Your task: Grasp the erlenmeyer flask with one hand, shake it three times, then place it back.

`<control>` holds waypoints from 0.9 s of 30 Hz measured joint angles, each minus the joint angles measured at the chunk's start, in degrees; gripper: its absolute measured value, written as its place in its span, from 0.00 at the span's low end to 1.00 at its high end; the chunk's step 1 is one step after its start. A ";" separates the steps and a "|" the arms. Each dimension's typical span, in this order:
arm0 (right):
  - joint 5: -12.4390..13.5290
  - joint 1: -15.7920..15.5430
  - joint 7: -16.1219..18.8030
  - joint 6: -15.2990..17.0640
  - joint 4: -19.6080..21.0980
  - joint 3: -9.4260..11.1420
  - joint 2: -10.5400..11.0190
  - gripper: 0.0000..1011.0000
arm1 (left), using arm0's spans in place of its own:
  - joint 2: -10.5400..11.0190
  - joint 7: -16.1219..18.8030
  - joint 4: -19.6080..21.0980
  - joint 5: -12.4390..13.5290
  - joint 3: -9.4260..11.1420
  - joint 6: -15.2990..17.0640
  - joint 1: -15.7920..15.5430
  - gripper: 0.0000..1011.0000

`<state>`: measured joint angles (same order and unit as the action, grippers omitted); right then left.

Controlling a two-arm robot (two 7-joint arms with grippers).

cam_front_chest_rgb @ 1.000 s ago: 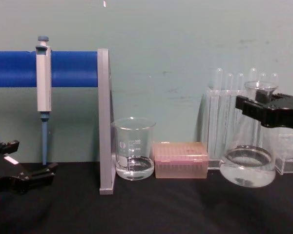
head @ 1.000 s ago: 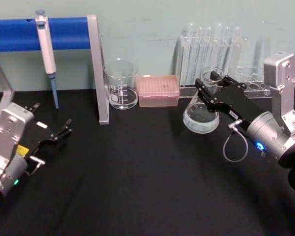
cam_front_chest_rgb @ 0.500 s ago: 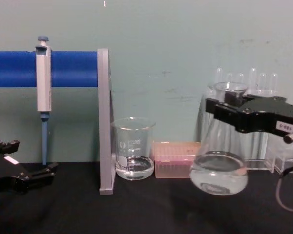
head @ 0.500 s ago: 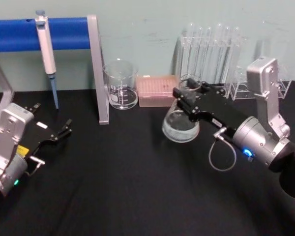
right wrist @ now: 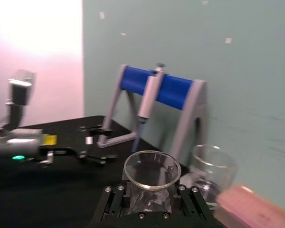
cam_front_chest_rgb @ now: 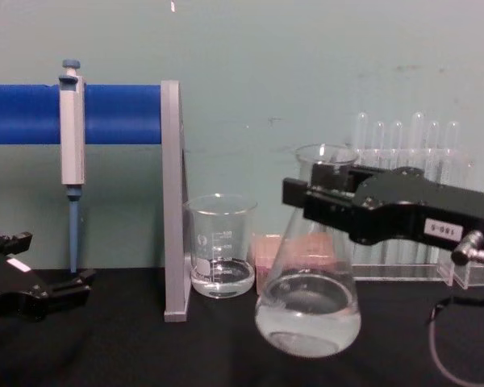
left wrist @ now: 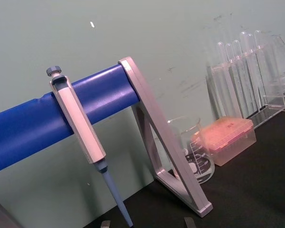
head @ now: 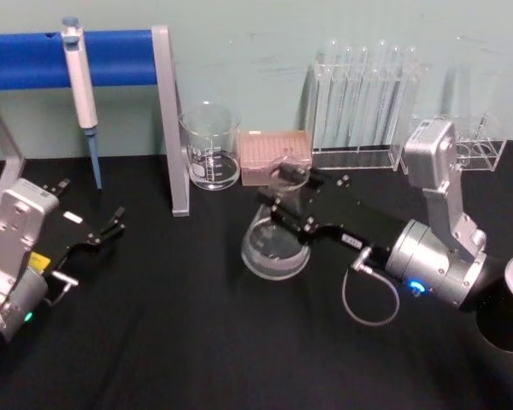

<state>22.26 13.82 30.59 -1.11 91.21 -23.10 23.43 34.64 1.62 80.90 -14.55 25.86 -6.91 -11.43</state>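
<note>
The erlenmeyer flask (head: 276, 248) is clear glass with a little clear liquid in its wide base. It hangs slightly tilted over the middle of the black table, in front of the pink box. My right gripper (head: 291, 209) is shut on its neck just below the flared rim. From the side, the flask (cam_front_chest_rgb: 308, 310) has the right gripper (cam_front_chest_rgb: 315, 197) clamped on the neck from the right. The right wrist view looks down onto the flask rim (right wrist: 152, 170) between the jaws. My left gripper (head: 111, 224) rests open at the table's left, far from the flask.
A glass beaker (head: 210, 147) and a pink tip box (head: 269, 154) stand at the back, just behind the flask. A test-tube rack (head: 359, 94) stands at the back right. A pipette (head: 79, 77) hangs on a blue-barred stand (head: 171, 120) at the back left.
The right gripper has carried the flask leftward and nearer to me, from in front of the test-tube rack to in front of the pink box. The left arm has not moved.
</note>
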 joint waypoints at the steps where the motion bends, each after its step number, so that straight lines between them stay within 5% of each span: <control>1: 0.30 0.06 0.91 -0.23 0.15 -0.61 0.37 0.45 | 0.00 0.00 0.00 0.00 0.00 0.00 0.00 0.99; 27: 3.63 2.10 9.44 -3.51 1.39 -7.48 5.15 0.45 | 0.00 0.00 0.00 0.00 0.00 0.00 0.00 0.99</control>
<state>25.89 15.91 40.03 -4.63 92.60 -30.58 28.58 34.65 1.62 80.90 -14.55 25.86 -6.91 -11.43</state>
